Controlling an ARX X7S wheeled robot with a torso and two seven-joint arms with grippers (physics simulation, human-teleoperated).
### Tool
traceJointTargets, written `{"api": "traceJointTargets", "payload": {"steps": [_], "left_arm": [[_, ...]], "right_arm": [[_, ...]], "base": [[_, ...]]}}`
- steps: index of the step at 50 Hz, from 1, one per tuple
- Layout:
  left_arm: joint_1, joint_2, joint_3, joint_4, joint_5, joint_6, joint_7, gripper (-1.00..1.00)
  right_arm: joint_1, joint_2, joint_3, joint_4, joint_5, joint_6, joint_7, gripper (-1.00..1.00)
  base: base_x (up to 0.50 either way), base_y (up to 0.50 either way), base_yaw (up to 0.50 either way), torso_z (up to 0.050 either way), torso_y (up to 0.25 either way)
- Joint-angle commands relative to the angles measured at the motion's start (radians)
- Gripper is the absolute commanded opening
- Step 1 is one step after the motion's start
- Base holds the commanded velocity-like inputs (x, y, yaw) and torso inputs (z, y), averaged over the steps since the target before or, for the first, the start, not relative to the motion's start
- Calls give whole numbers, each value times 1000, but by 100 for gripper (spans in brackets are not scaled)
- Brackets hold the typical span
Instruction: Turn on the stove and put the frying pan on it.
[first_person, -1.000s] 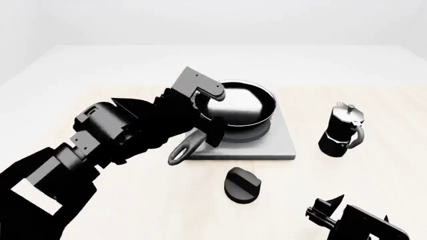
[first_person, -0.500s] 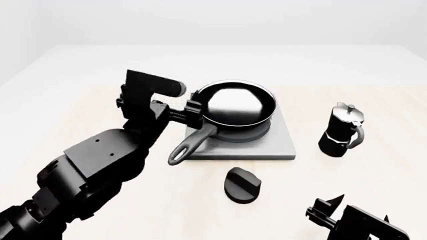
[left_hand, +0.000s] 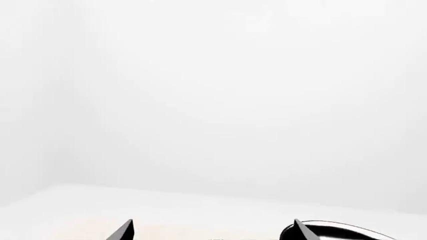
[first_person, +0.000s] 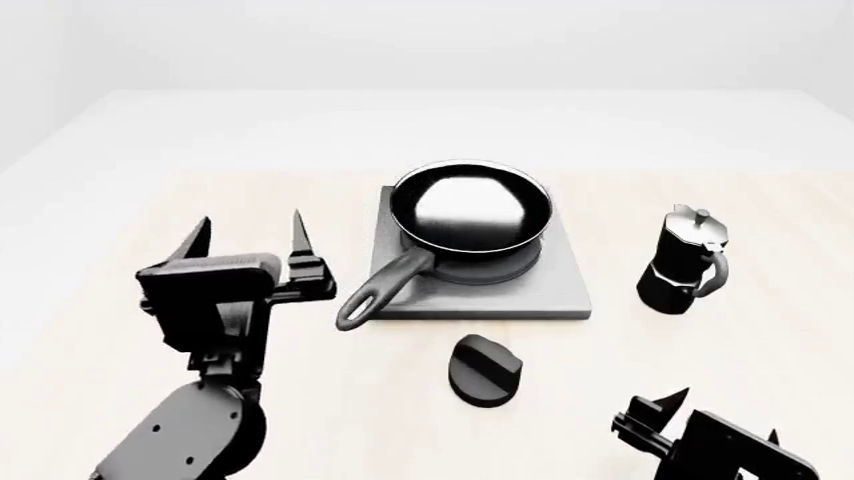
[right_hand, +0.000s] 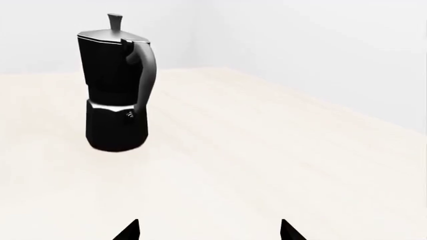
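Observation:
The frying pan (first_person: 474, 210), black with a shiny pale inside, sits on the grey stove plate (first_person: 567, 290); its long dark handle (first_person: 380, 290) points to the front left. The round black knob (first_person: 485, 370) lies on the table in front of the plate. My left gripper (first_person: 247, 235) is open and empty, fingers pointing up, to the left of the pan handle and apart from it. In the left wrist view the pan's rim (left_hand: 347, 230) shows beside one fingertip. My right gripper (first_person: 657, 415) is at the lower right, open and empty; the right wrist view shows both fingertips (right_hand: 130, 231) spread over bare table.
A black moka pot (first_person: 683, 260) stands upright to the right of the stove plate; it also shows in the right wrist view (right_hand: 117, 85). The light wooden table (first_person: 160, 200) stretches left, and a white wall lies behind.
My left gripper has let go of the pan and drawn back to the front left, away from the stove. The pan stays on the plate. The right arm has not moved.

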Motion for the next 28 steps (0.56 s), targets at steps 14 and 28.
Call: {"api": "traceJointTargets", "payload": {"steps": [14, 28], "left_arm": [[234, 74, -68, -216, 107, 345, -55, 100], [269, 79, -63, -248, 100, 350, -48, 100]], "right_arm": [[-7, 12, -20, -37, -36, 12, 24, 100], [-15, 20, -35, -65, -69, 7, 40, 100]], "base": [[0, 0, 0, 0, 0], [0, 0, 0, 0, 0]]}}
